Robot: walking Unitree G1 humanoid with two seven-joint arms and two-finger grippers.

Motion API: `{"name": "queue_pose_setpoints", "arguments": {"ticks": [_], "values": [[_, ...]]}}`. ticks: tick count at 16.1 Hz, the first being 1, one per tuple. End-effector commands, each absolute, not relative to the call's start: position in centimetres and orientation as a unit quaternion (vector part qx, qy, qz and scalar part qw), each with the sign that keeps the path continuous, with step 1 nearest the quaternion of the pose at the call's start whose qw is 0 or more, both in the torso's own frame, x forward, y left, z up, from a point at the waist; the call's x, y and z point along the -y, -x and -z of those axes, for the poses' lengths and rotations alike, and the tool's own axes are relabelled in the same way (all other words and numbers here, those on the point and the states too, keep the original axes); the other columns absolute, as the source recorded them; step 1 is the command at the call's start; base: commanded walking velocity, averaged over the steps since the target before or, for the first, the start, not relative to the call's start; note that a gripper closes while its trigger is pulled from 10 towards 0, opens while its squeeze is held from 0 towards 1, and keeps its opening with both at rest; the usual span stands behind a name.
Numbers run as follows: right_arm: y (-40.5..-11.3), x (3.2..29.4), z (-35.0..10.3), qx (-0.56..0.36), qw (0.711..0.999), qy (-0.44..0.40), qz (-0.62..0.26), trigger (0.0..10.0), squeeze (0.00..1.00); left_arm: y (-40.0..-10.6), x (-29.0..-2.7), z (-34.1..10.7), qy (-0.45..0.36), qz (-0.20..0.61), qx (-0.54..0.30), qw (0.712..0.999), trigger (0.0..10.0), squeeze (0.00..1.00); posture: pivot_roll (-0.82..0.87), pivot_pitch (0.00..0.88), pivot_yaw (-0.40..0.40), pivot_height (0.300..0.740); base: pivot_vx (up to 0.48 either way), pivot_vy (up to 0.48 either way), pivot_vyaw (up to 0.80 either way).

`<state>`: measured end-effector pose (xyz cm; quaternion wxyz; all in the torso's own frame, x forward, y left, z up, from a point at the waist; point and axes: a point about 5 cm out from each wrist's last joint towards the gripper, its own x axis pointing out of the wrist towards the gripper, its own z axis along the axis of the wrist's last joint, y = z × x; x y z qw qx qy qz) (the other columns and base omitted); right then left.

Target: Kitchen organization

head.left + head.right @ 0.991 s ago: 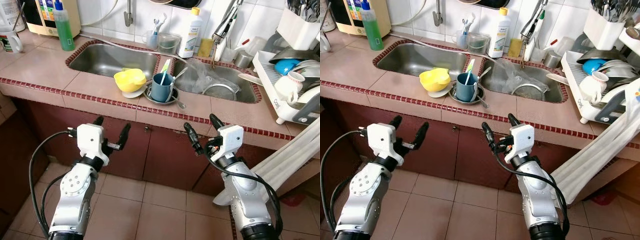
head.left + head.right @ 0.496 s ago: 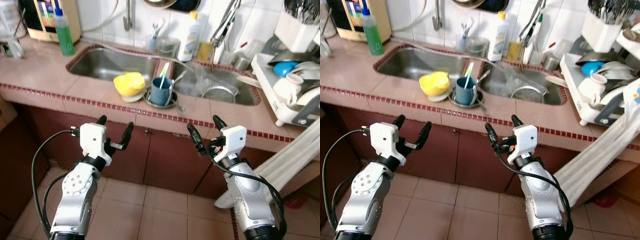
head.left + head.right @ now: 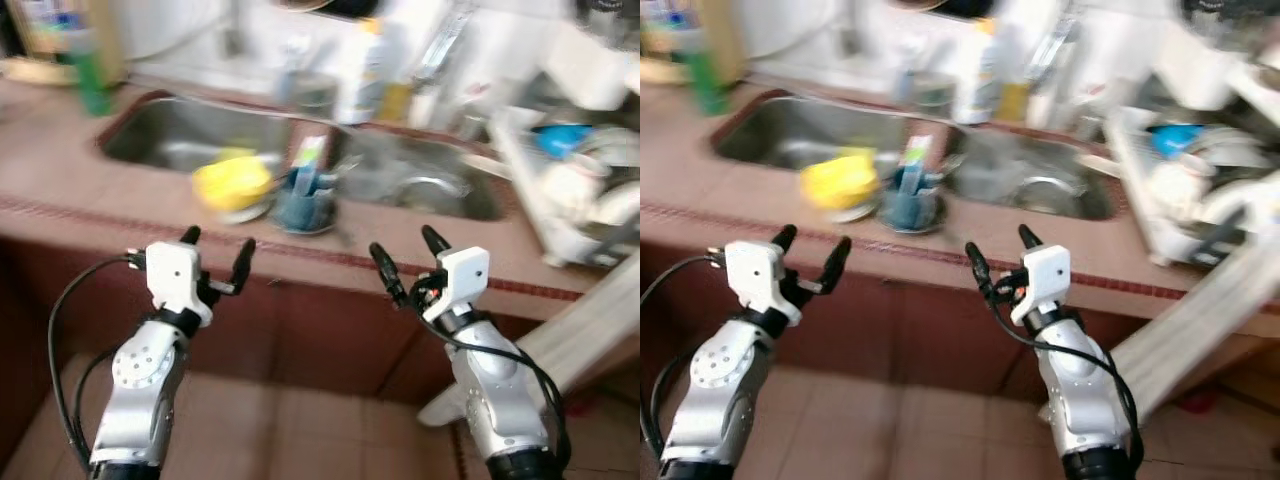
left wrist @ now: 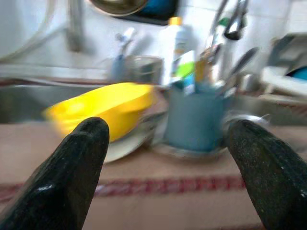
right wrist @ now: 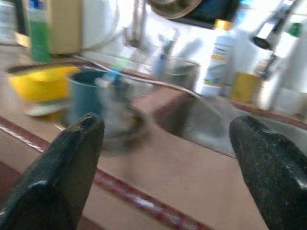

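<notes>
- The tiled worktop (image 3: 120, 215) has a dark red trim along its front edge.
- Near that edge sit a yellow bowl (image 3: 232, 184) and, just beside it, a blue cup (image 3: 305, 196) on a plate.
- A white dish rack (image 3: 560, 190) stands at the right end.
- A green bottle (image 3: 88, 72) stands at the back left.

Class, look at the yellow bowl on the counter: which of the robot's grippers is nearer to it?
Left. The left gripper hangs open just below the yellow bowl; the right gripper, also open, sits further off, past the blue cup.

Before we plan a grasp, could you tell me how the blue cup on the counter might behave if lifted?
The blue cup looks rigid, probably light. Utensils stand in it, so it may be top-heavy and tip. It sits on a plate that might shift.
</notes>
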<state>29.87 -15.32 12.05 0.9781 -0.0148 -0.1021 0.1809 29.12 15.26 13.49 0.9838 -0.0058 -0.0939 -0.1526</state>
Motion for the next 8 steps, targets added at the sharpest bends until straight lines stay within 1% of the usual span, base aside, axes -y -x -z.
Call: {"name": "queue_pose_setpoints", "arguments": {"ticks": [1, 5, 8], "values": [[-30.25, 14.97, -12.98, 0.117, 0.976, 0.016, -0.184, 10.0, 0.00, -29.06, -15.70, -13.84, -0.002, 0.147, 0.098, 0.984, 10.0, 0.00, -0.02, 0.000, -0.105, 0.740, 0.394, 0.000, 0.00], [-30.34, 15.01, -13.08, 0.117, 0.975, 0.020, -0.185, 10.0, 0.00, -29.20, -15.72, -13.96, -0.002, 0.142, 0.101, 0.985, 10.0, 0.00, -0.02, 0.000, -0.107, 0.740, 0.368, 0.000, 0.00], [-30.47, 15.18, -13.29, 0.120, 0.975, 0.026, -0.186, 10.0, 0.00, -29.13, -15.58, -14.11, 0.006, 0.143, 0.108, 0.984, 10.0, 0.00, -0.02, 0.000, -0.107, 0.740, 0.000, 0.000, 0.00]]}}
